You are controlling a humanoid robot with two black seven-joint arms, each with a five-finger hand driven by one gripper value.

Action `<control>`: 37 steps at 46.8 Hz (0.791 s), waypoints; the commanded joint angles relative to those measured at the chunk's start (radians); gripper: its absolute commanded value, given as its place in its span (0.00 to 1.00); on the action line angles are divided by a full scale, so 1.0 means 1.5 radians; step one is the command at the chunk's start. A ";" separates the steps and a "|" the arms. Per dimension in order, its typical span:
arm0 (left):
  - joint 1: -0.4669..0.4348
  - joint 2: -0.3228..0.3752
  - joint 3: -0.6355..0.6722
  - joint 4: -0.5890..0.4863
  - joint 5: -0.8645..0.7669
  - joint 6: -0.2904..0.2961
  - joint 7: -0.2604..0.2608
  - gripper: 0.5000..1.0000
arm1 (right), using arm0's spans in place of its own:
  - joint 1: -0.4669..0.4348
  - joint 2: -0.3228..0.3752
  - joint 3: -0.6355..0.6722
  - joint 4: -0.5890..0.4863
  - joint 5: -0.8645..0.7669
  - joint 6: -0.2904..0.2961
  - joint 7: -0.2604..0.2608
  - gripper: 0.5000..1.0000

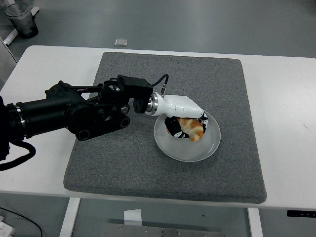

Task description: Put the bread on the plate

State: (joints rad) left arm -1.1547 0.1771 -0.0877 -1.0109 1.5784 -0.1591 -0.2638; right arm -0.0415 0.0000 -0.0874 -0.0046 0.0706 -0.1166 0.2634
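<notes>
Bread [192, 129] is sitting low over the plate [210, 145], partly covered by the left hand [183, 121], so only its orange-brown right end is showing and its full shape is hard to make out. Whether it is already resting on the plate surface or just above it cannot be told from this angle. The white-shelled left hand is curling its dark fingers [173, 127] around the bread from the left side, closed on it and gripping. The fingertips are showing, dark with white marks, against the bread. The black left arm [69, 116] is coming in from the left edge, cut off there, and is covering part of the mat. The right arm is not showing anywhere. The plate is lying on a grey mat [123, 158], right of centre, and the mat is covering most of a white table [281, 98]. Beyond the table a grey floor [222, 24] is showing. A dark cup-like container [22, 19] is standing at the top left corner, cut off by the frame, and a small pale square object [121, 42] is lying on the floor just past the table's far edge, too small to identify.
</notes>
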 commanded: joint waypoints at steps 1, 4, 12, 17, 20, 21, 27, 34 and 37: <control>0.003 -0.004 0.000 0.002 0.002 0.002 0.000 0.23 | 0.000 0.000 0.000 0.000 0.000 0.000 0.000 0.86; 0.003 -0.005 0.000 0.003 0.002 0.003 0.000 0.32 | 0.000 0.000 0.000 0.000 0.000 0.000 -0.001 0.86; 0.003 -0.006 -0.001 0.007 0.001 0.003 0.001 0.53 | 0.000 0.000 0.000 0.000 0.000 0.000 0.000 0.86; 0.006 -0.005 0.000 0.007 -0.001 0.003 0.001 0.72 | 0.000 0.000 0.000 0.000 0.000 0.000 -0.001 0.86; 0.007 -0.005 0.000 0.007 -0.001 0.003 0.001 0.89 | 0.000 0.000 0.000 0.000 0.000 0.000 -0.001 0.86; 0.007 -0.005 0.000 0.007 -0.001 0.003 0.001 0.90 | 0.000 0.000 0.000 0.000 0.000 0.000 0.000 0.86; 0.006 -0.005 -0.001 0.005 -0.008 0.002 0.001 1.00 | 0.000 0.000 0.000 0.000 0.000 0.000 -0.001 0.86; 0.002 -0.002 -0.006 -0.004 -0.022 0.001 0.001 1.00 | 0.000 0.000 0.000 0.000 0.000 0.000 0.000 0.86; 0.000 0.003 -0.009 -0.005 -0.046 0.001 0.001 1.00 | 0.000 0.000 0.000 0.000 0.000 0.000 -0.001 0.86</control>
State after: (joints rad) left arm -1.1516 0.1752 -0.0967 -1.0163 1.5403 -0.1580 -0.2621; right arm -0.0415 0.0000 -0.0874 -0.0046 0.0706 -0.1166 0.2633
